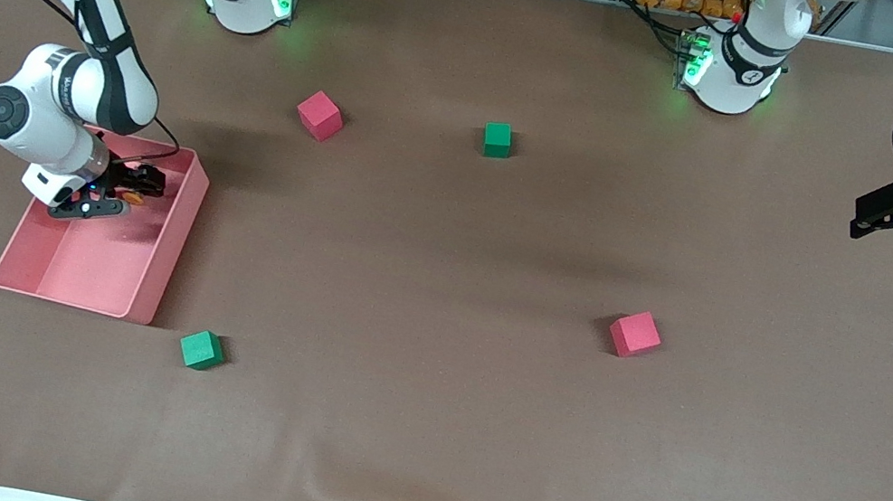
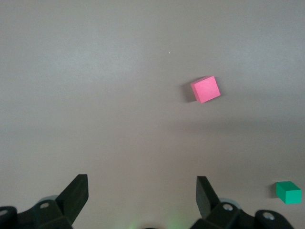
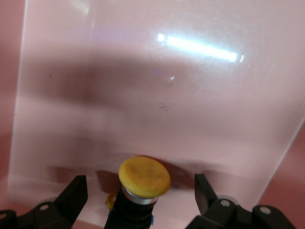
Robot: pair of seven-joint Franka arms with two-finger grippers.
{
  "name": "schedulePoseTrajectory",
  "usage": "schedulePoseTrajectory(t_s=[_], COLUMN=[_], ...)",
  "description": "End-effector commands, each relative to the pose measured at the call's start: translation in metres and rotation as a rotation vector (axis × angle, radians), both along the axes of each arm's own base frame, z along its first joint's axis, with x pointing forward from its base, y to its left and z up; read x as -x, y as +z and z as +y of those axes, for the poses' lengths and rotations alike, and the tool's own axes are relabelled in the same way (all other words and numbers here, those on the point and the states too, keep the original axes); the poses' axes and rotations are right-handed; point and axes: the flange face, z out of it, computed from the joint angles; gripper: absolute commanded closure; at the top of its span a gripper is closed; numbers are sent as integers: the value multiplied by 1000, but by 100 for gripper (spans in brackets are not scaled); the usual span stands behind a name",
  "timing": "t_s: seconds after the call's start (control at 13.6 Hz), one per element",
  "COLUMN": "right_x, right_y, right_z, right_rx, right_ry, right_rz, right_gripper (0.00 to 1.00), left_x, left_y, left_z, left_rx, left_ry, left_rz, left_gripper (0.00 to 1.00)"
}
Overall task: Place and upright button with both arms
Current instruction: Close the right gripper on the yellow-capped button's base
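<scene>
Button (image 3: 144, 179) between wide-open right pincer (image 3: 140, 200), untouched

orange-capped black button (image 3: 143, 183), pink bin (image 1: 158, 273), brown table (image 1: 424, 375), pink & green cubes

Pink tray (image 1: 158, 273) at right arm's end of brown table (image 1: 415, 429). Two pink cubes (image 1: 320, 115) (image 1: 635, 334), two green cubes (image 1: 497, 139) (image 1: 201, 350) scattered, well apart.

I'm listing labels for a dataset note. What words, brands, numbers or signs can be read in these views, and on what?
None can be read.
Right arm's white wrist link: a line of dark lettering, too small and blurred to read.
Small pink tray, orange-capped black push-button, pink and green foam cubes, brown table cover: no markings visible.
</scene>
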Motion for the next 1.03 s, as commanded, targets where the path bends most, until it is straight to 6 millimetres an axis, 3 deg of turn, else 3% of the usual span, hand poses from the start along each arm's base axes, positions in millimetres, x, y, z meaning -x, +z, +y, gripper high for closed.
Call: schedulePoseTrajectory(t_s=[0.0,0.37,0.96], right_x=[2,4,20], right_y=[-1,-2,-11], right_z=[-2,-1,1], right_rx=[9,28,25], right_ry=[22,-167,-191], right_rz=[-38,-35,29], right_gripper=[0,0,0], left_x=[2,2,8], left_y=[4,4,2], left_z=[2,2,2], left_rx=[-20,-21,-40], left_ry=[3,0,-5], left_rz=[-6,-4,4], left_gripper=[0,0,0])
